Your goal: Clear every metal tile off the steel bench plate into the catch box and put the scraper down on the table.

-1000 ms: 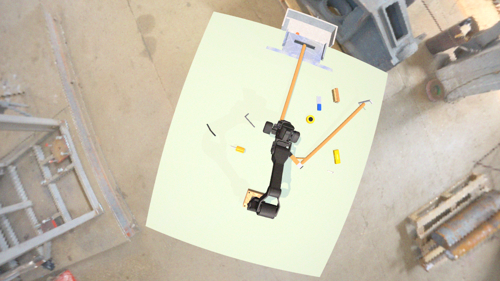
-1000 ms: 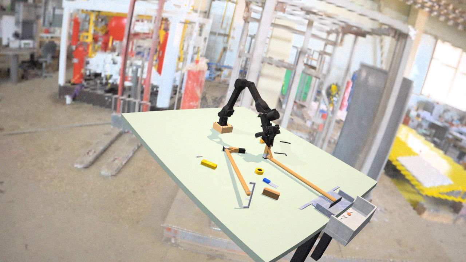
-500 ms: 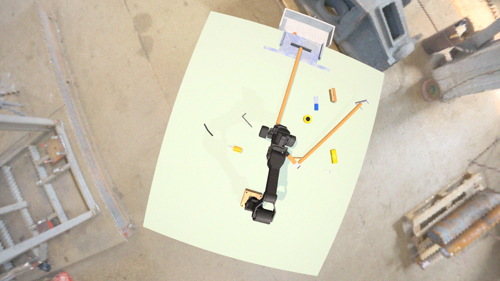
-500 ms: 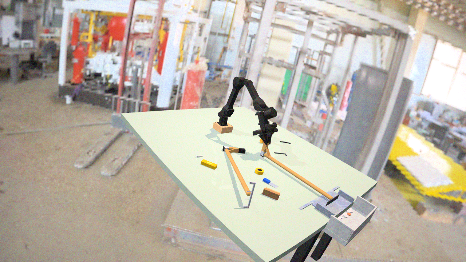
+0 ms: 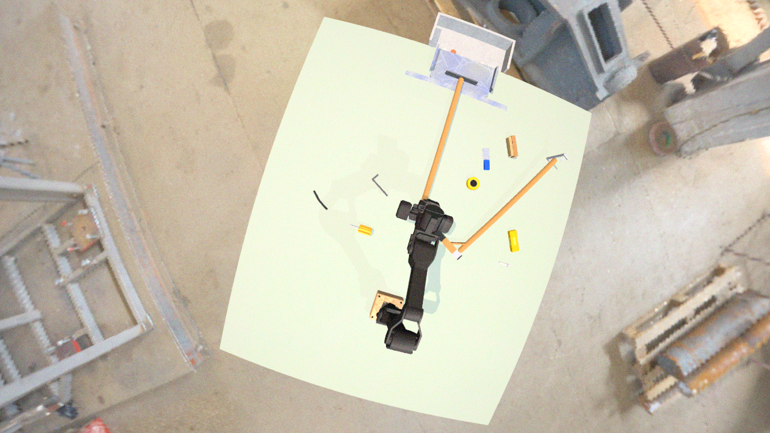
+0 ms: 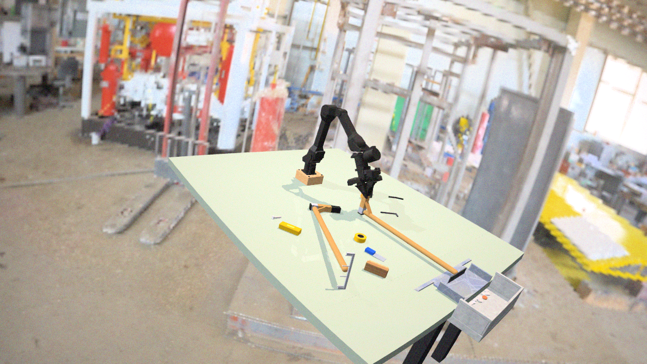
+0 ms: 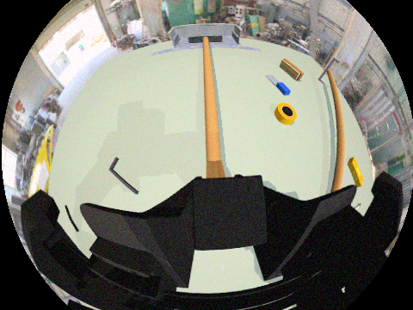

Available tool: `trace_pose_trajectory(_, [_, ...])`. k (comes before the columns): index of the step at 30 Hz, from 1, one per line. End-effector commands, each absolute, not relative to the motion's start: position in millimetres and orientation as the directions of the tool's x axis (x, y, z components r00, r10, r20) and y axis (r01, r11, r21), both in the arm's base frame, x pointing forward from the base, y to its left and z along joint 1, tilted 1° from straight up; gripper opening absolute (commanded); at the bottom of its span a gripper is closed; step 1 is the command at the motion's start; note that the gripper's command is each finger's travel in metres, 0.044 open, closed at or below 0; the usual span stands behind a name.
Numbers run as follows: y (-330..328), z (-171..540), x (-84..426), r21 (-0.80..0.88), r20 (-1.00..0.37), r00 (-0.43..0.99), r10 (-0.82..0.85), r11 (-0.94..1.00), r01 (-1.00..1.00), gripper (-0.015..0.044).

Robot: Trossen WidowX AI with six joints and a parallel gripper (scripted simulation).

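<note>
My gripper (image 6: 364, 195) (image 7: 218, 181) is shut on the black grip of the long scraper (image 5: 442, 139) (image 6: 411, 243) (image 7: 211, 108), above the middle of the table. The scraper's wooden handle runs out to its dark blade (image 5: 452, 73) (image 6: 456, 275), which stands across the steel plate (image 5: 468, 65) (image 6: 471, 282); whether it touches the plate I cannot tell. No tile shows on the plate, though the blade hides a strip. The catch box (image 5: 476, 29) (image 6: 469, 320) adjoins the plate's far end. An orange tile (image 5: 453, 51) (image 6: 484, 297) and several small pale pieces lie inside it.
A second long-handled tool (image 5: 506, 207) (image 6: 330, 239) (image 7: 340, 129) lies to the right. Between the tools are a yellow tape roll (image 5: 473, 183) (image 7: 286, 114), a blue-handled blade (image 5: 486, 164) and a wooden block (image 5: 512, 146). A hex key (image 5: 373, 179) (image 7: 124, 180) lies left of the arm.
</note>
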State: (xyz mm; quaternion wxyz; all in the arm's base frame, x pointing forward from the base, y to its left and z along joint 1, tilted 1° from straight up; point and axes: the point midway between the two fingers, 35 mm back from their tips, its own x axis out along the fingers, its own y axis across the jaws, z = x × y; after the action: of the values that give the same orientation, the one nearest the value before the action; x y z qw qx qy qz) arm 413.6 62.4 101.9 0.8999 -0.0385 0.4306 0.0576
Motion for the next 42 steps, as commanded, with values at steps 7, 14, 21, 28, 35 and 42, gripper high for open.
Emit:
trace_pose_trajectory(7, [60,110,402,-0.019,-0.762,0.644,0.072,0.991,-0.134,0.0000])
trace_pose_trajectory(14, [58,108,391,-0.019,-0.762,0.644,0.072,0.991,-0.134,0.0000])
trace_pose_trajectory(21, [57,107,379,-0.019,-0.762,0.644,0.073,0.991,-0.134,0.0000])
trace_pose_trajectory(28, [55,104,368,-0.019,-0.762,0.644,0.073,0.991,-0.134,0.0000])
trace_pose_trajectory(35, [53,102,357,-0.019,-0.762,0.644,0.073,0.991,-0.134,0.0000])
trace_pose_trajectory(42, [51,99,346,-0.019,-0.762,0.644,0.073,0.991,-0.134,0.0000])
